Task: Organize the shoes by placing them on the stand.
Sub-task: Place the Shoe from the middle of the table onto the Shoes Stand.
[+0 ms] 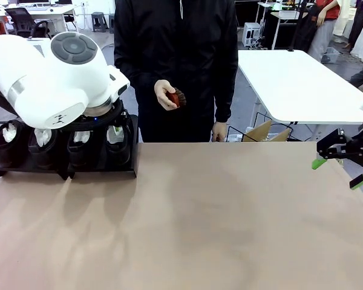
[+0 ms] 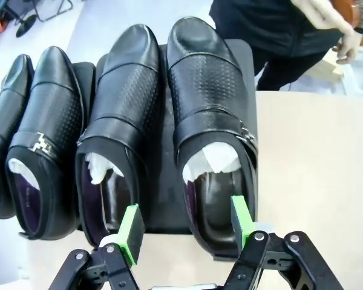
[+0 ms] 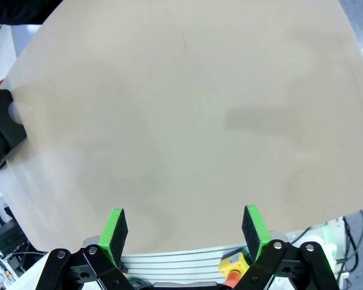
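On the stand [image 2: 163, 199], four shoes [image 2: 209, 121] lie parallel, toes away from the robot.

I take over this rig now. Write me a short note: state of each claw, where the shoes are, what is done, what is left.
Left claw: open, fingers at the heels of the two rightmost shoes, apparently not gripping.
Right claw: open, holding nothing, above bare tabletop.
Shoes: all four in a row on the stand, far left of the table.
The person's hand holds a brown brush.
Done: shoes placed.
Left: probably only pull the left arm back.
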Robot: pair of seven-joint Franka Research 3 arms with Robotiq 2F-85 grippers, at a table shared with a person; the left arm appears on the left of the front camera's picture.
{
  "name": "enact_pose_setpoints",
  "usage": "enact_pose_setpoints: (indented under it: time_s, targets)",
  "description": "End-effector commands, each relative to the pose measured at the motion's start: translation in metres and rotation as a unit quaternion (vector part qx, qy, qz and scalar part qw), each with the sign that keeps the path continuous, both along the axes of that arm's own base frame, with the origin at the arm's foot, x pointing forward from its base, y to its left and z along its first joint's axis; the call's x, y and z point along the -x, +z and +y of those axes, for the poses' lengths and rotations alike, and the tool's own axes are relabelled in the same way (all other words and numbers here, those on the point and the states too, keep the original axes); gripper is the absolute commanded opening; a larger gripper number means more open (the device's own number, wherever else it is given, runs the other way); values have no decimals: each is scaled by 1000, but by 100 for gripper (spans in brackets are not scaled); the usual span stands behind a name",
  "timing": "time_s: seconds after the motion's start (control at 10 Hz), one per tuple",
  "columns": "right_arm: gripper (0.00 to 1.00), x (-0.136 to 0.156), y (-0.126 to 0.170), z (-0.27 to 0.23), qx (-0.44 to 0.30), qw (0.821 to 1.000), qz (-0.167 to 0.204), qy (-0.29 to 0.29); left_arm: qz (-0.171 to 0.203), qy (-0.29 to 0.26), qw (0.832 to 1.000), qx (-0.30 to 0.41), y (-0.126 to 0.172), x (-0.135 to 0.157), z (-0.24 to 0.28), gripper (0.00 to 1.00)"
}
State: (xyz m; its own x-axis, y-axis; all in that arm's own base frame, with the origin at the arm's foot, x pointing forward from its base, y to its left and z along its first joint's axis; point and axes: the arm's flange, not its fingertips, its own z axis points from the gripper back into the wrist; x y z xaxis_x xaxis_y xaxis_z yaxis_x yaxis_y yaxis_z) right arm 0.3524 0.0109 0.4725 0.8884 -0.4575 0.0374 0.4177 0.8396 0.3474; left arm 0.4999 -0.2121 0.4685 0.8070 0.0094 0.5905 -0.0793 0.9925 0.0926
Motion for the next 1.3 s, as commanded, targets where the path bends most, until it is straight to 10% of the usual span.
enact_pose_setpoints:
  time_s: [0.0, 1.2]
  targets:
    - [100, 0, 0, -1, -1, 1000, -1, 7, 3, -3, 1000, 8, 7, 14, 9, 76]
    - [100, 0, 0, -1, -1, 1000, -1, 7, -1, 0, 1000, 4, 5, 6, 0, 76]
